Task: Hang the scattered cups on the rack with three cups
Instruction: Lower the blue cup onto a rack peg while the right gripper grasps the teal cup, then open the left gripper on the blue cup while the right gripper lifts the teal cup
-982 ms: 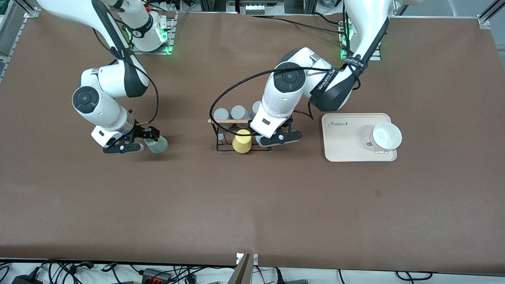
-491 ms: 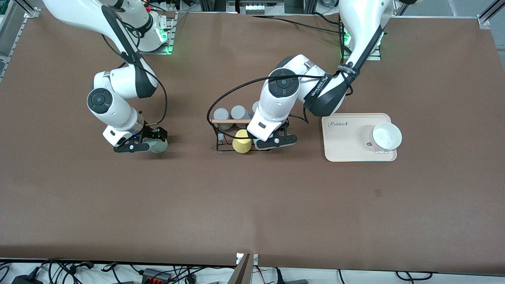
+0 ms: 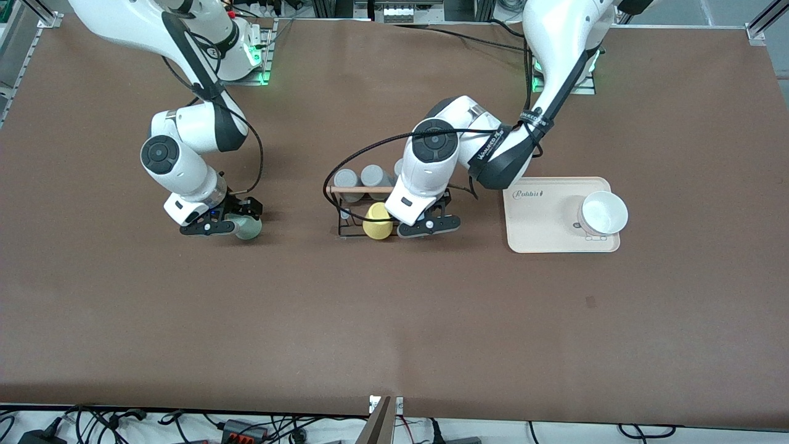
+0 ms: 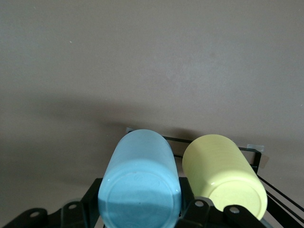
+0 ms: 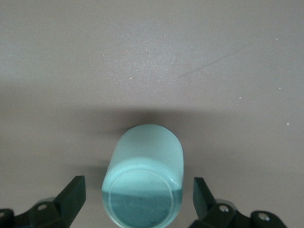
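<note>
Rack (image 3: 354,213): black wire frame, wooden rod on top, mid-table; grey cups (image 3: 360,179) and yellow cup (image 3: 377,223) on its pegs.
Left gripper (image 3: 428,226): clenched on the light blue cup (image 4: 140,183), over the rack's end toward the left arm, just beside the yellow cup.
Right gripper (image 3: 237,222): jaws spread either side of the sage-green cup (image 3: 248,229), which stands on the table toward the right arm's end — not gripped.
Handling advice: lower the blue cup squarely onto a free peg, clear of the yellow one — release only once seated.
</note>
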`<state>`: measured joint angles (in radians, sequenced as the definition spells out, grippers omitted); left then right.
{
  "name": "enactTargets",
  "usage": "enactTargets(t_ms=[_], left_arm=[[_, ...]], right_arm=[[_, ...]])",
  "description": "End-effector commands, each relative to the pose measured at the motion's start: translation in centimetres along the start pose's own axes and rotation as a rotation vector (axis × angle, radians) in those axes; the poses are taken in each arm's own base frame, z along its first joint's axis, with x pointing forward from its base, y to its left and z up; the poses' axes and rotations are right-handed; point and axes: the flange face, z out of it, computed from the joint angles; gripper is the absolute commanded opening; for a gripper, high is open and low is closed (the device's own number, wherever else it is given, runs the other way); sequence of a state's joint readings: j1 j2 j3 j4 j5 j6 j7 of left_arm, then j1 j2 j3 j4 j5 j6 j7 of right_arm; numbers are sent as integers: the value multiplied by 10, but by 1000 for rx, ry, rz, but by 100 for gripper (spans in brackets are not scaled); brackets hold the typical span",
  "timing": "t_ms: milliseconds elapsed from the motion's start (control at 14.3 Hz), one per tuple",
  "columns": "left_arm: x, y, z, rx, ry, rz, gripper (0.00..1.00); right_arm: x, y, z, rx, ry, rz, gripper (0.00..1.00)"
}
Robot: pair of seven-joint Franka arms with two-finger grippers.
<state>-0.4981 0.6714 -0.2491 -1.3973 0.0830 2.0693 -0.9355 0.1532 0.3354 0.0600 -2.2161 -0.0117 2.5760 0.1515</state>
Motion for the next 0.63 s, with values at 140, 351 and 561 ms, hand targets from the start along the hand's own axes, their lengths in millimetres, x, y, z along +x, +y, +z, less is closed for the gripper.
enactTargets(t_ms=[140,351,561], left_arm=[[-1,6,11,7,21,6,24],[-1,6,16,7,19,4,55],[-1,7,8,-2,23,6,100]], right_arm=[[-1,4,3,7,10,22,100],[1,6,9,9,20,27,100],[1,6,10,9,19,28,100]])
